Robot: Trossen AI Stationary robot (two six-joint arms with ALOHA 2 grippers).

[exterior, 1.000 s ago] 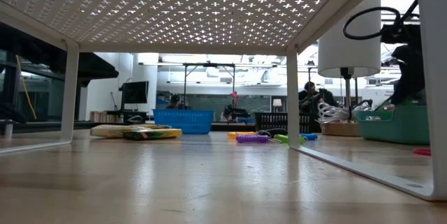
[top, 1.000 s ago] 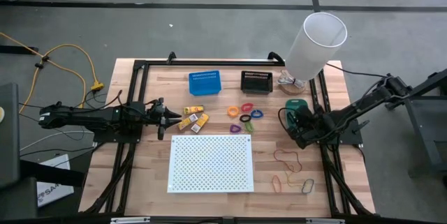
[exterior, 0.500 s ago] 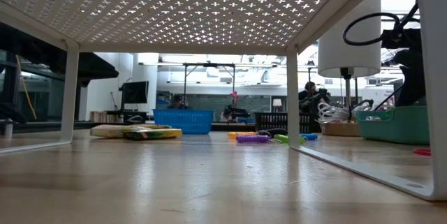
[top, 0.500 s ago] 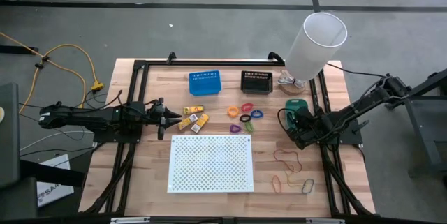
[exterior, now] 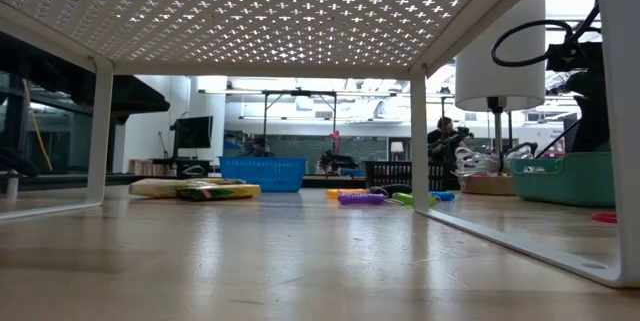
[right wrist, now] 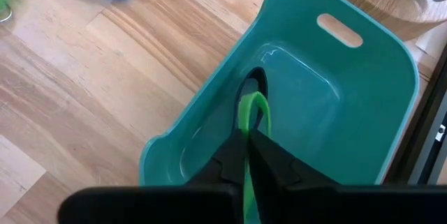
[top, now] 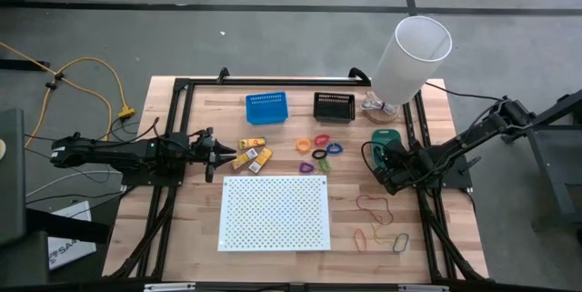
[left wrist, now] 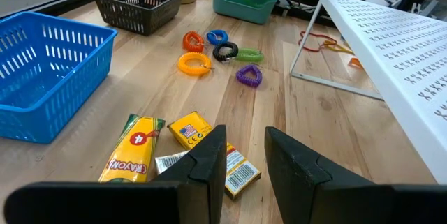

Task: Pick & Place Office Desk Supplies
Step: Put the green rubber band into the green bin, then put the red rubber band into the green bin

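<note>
- A wooden bench [top: 200, 228] is carrying a white perforated board [top: 274, 212], with a workshop room lying beyond.
- The left gripper [left wrist: 241, 155] is hovering unchanged over the yellow-orange rectangular packets [left wrist: 202, 142], its fingers partly open and empty.
- The right gripper [right wrist: 249, 146] is just starting to loosen its narrow fingers on a thin green rubber band [right wrist: 253, 109] over the teal plastic bin [right wrist: 335, 98]; the drop looks imminent.

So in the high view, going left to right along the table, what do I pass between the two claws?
Left claw → yellow packets → coloured loops → teal bin, with the right claw over it, pinching a green band.
</note>
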